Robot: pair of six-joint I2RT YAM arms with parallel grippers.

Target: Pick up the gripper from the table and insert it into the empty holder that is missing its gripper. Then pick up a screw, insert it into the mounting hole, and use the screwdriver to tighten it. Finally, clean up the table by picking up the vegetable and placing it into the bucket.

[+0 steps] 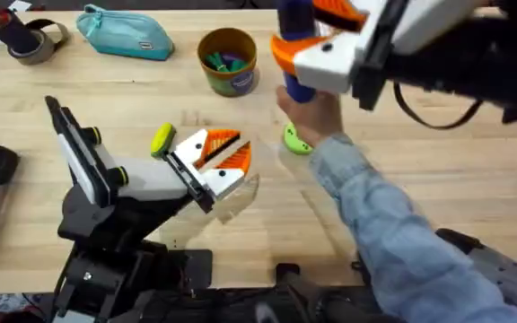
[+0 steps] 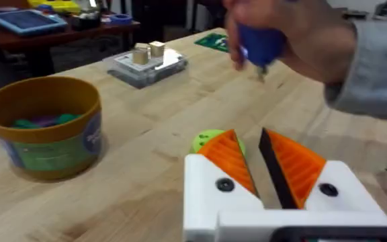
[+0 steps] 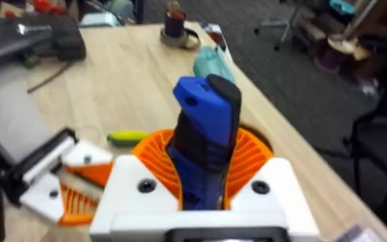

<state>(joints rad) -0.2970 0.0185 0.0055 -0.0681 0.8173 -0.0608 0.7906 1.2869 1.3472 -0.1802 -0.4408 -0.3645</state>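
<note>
The vegetable (image 1: 162, 140) lies on the bench (image 1: 474, 170) just beside the left gripper (image 1: 227, 154), on its left flank, roughly mid-bench. The bucket (image 1: 227, 38) stands nearer the far edge, beyond both. So the left arm is plainly the nearer one for the clean-up. The vegetable's long axis seems to run roughly from near edge to far edge, slightly tilted, though it shows too small to be sure.

The left gripper's 2 orange fingers sit close together with only a narrow gap between them and carry nothing. Both of its white mounts wear a finger.

The right gripper (image 1: 317, 31) hangs above the far side of the bench, clamped around the screwdriver (image 3: 207, 121), which stands upright between its fingers. A person's hand (image 1: 317, 117) reaches in from the near right corner and, from the left wrist, appears wrapped around the screwdriver's lower end.

Judging from this, the right arm is tied up. The left gripper would need to widen, shift left over the vegetable, then carry it toward the far edge to the bucket.
</note>
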